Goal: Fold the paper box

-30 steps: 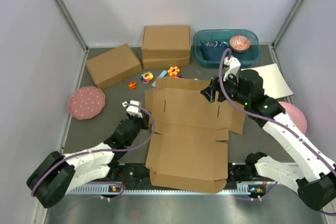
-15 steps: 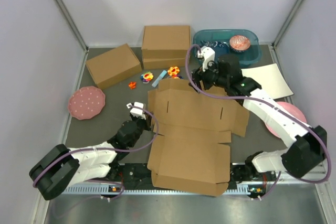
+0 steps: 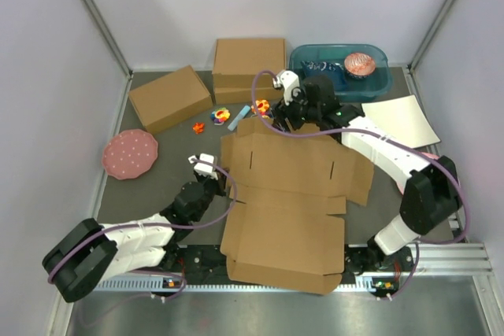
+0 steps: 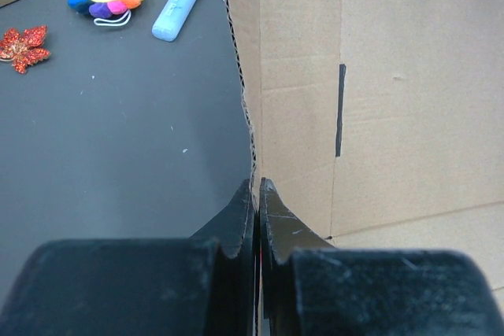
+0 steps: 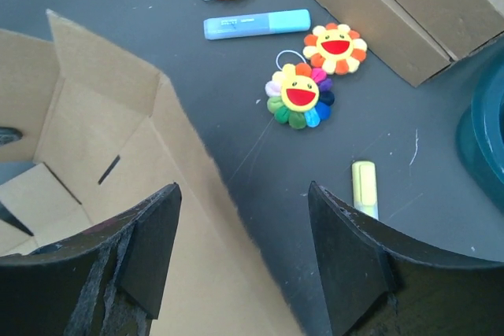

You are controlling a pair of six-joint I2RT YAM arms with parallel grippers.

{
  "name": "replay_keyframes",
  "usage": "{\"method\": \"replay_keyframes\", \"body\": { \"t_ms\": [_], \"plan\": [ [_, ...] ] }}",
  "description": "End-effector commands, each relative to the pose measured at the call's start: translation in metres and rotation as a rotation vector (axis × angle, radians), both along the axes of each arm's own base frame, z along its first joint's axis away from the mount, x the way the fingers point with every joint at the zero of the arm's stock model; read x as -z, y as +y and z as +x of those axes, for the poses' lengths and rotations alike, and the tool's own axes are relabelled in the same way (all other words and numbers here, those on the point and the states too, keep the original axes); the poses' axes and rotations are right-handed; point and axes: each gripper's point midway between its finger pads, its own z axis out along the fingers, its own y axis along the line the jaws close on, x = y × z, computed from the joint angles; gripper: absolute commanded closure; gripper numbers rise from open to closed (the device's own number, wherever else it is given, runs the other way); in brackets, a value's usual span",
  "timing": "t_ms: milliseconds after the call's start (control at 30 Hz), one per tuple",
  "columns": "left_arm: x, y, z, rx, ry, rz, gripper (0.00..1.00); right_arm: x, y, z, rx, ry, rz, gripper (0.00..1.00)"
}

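The paper box (image 3: 287, 186) lies as a big brown cardboard sheet in the middle of the table, its side and far panels partly raised. My left gripper (image 3: 224, 186) is shut on the box's raised left flap; in the left wrist view the fingertips (image 4: 257, 188) pinch the corrugated edge, with the panel (image 4: 378, 100) stretching away to the right. My right gripper (image 3: 285, 121) hovers open over the far wall's top edge. In the right wrist view that edge of the box (image 5: 102, 139) runs between the spread gripper (image 5: 242, 194), touching neither finger.
Beyond the box lie a blue marker (image 5: 256, 24), a yellow marker (image 5: 364, 186) and flower plush toys (image 5: 298, 92). A smaller brown box (image 3: 170, 97) and a taller one (image 3: 249, 67) stand at the back, with a teal bin (image 3: 339, 68), a pink plate (image 3: 130, 153) and white paper (image 3: 400, 120).
My right arm has swung left along the box's far edge, from its right corner to its far wall. The left gripper keeps its hold on the left flap.
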Motion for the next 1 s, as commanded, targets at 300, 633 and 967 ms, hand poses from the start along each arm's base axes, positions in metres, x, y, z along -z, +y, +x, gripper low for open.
{"method": "replay_keyframes", "body": {
  "t_ms": [300, 633, 967],
  "plan": [
    [-0.011, 0.002, 0.001, -0.012, -0.052, -0.028, 1.0, 0.013, 0.036, 0.019, -0.112, 0.021, 0.005, 0.4],
    [-0.009, 0.002, 0.002, -0.016, -0.049, -0.025, 1.0, 0.027, 0.043, 0.012, -0.154, 0.087, 0.007, 0.66],
    [-0.028, 0.002, 0.012, -0.08, 0.008, -0.034, 0.7, 0.013, 0.029, 0.008, -0.08, 0.044, -0.008, 0.87]
  ]
}}
